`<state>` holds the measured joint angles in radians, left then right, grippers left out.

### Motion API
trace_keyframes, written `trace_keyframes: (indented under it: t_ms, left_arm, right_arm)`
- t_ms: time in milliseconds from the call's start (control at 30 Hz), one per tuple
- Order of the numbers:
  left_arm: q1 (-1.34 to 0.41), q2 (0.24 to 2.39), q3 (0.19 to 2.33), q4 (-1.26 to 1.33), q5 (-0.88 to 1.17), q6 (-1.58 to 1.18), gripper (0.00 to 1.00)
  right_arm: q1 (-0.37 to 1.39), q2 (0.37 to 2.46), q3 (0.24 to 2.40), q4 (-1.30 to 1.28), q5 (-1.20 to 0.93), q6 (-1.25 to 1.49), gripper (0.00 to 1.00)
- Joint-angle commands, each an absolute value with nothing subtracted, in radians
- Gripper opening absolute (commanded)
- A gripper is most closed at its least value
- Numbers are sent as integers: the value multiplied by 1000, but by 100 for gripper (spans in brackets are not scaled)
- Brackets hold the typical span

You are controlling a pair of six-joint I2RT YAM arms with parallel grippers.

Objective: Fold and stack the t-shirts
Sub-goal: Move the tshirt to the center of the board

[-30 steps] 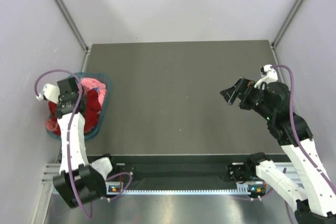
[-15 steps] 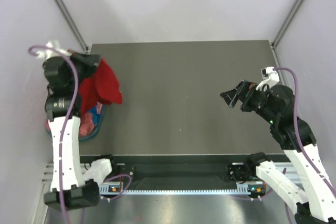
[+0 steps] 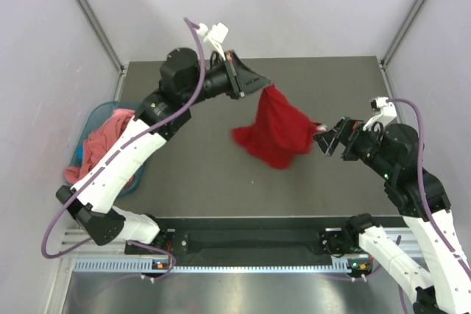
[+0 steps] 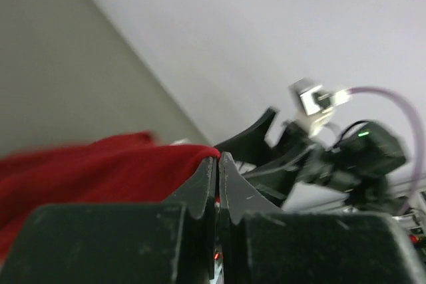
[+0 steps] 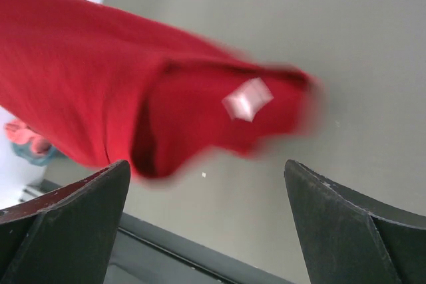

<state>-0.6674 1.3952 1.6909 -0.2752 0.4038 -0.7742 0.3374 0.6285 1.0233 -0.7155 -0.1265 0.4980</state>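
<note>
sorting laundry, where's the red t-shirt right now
In the top view the red t-shirt hangs over the middle of the table, pinched at its top by the left hand, with the open right hand to its right.

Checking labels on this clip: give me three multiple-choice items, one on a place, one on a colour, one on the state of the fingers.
1. Where is the pink shirt?
A) on the table
B) in the basket
C) hanging in the air

2. What colour is the held shirt in the left fingers?
A) white
B) blue
C) red

3. How are the right fingers?
A) open
B) shut on cloth
C) shut, empty

Answers: 1 B, it is heaped in the teal basket; 2 C, red cloth hangs from the shut left fingers; 3 A, they stand wide apart, gripping nothing.
</note>
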Motion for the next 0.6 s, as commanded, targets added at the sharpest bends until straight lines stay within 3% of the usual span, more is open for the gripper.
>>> trace_keyframes:
  t_ms: [0, 100, 167, 233, 267, 300, 433, 567]
  left_arm:
    - [-663, 1364, 1494, -192, 402, -764, 1]
    - [-663, 1297, 1204, -163, 362, -794, 9]
    - [-663, 1263, 1084, -192, 301, -790, 28]
    - [-663, 1218, 970, -319, 137, -773, 39]
    - [-663, 1194, 947, -372, 79, -770, 53]
    - [-660, 1186, 927, -455, 13, -767, 58]
    - [-660, 1161, 926, -465, -78, -713, 67]
    - [-661, 1254, 960, -407, 27, -684, 67]
  right_arm:
    - [334, 624, 1058, -762, -75, 465, 100]
    - [333, 627, 1049, -775, -55, 448, 100]
    - [333, 641, 1043, -782, -19, 434, 100]
    - [333, 655, 1028, -781, 50, 434, 100]
    - [334, 679, 1019, -778, 72, 436, 100]
    - [333, 695, 1011, -773, 95, 442, 98]
    - [330, 820, 950, -713, 213, 509, 90]
    - [284, 954, 919, -635, 193, 529, 70]
